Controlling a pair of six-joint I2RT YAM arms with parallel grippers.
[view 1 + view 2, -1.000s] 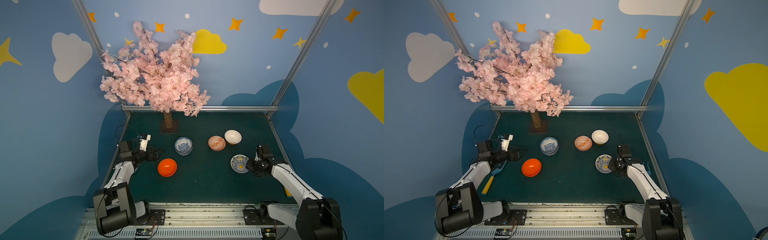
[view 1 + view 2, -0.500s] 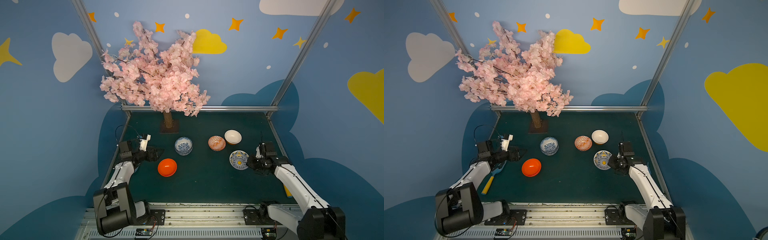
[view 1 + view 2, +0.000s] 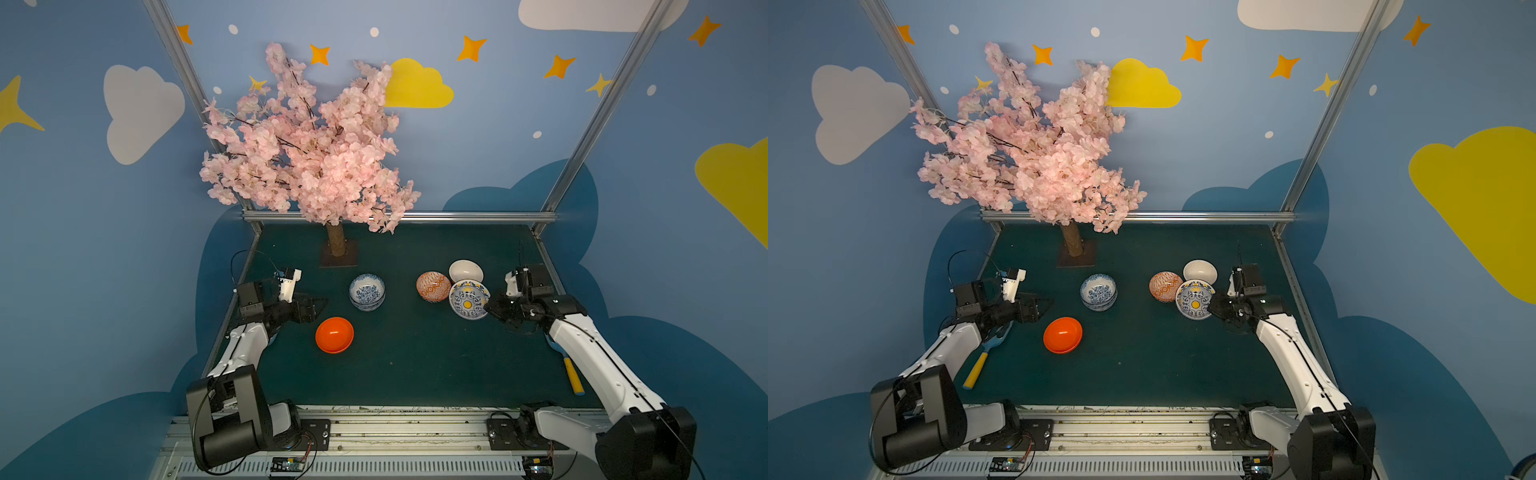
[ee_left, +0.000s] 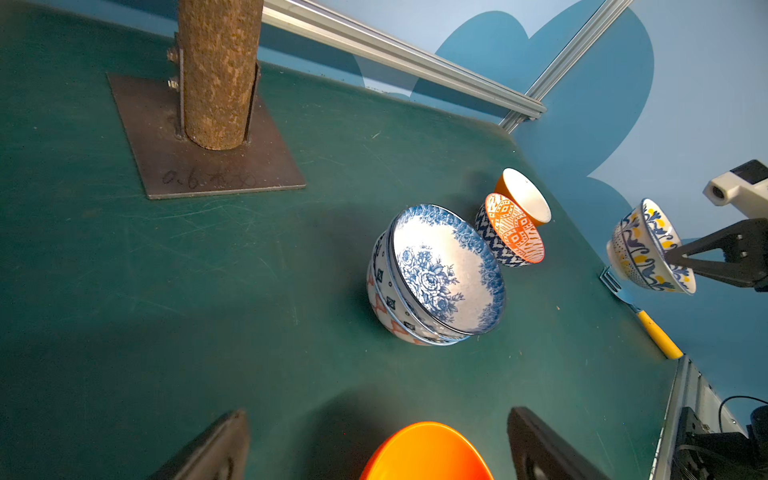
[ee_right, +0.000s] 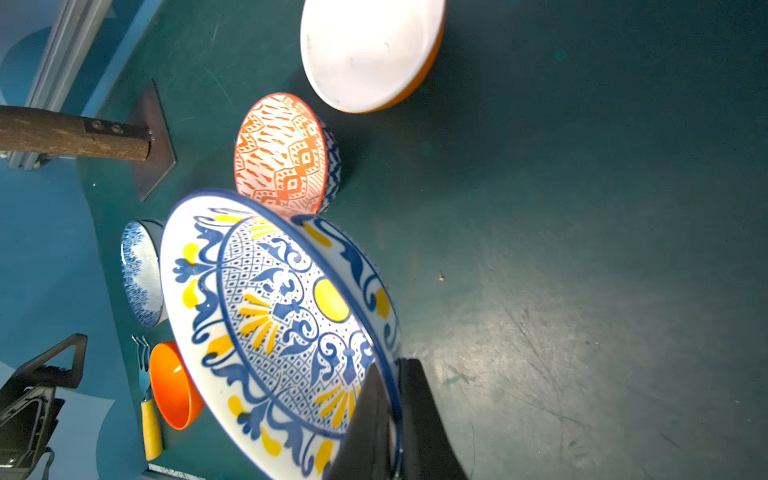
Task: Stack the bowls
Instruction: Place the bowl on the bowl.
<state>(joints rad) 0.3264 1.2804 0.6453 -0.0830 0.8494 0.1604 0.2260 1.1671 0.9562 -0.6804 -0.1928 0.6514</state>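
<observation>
The right end effector (image 5: 392,374) is closed on the rim of the yellow-and-blue bowl (image 5: 282,316), one finger inside the wall and one outside. It holds the bowl tilted and clear of the surface (image 3: 415,365), right of the middle, just in front of the cream bowl. Just beside it stand the orange lattice bowl (image 3: 433,286) and the cream bowl (image 3: 466,270), both upright and empty.

Near the middle sits a stack of blue-and-white bowls (image 3: 367,291), nested one inside another. It looks like three, though the lower rims are hard to count. The glossy orange bowl (image 3: 334,334) stands alone towards the left front, with the left end effector (image 3: 318,306) open just beside it and holding nothing.

The bowls look like glazed ceramic: stiff, smooth, fairly heavy for a rim pinch and likely to chip if dropped. A grip on one point of the rim lets the bowl swing, so it probably needs lowering level and slowly. The rim wall is the only practical place to hold.
</observation>
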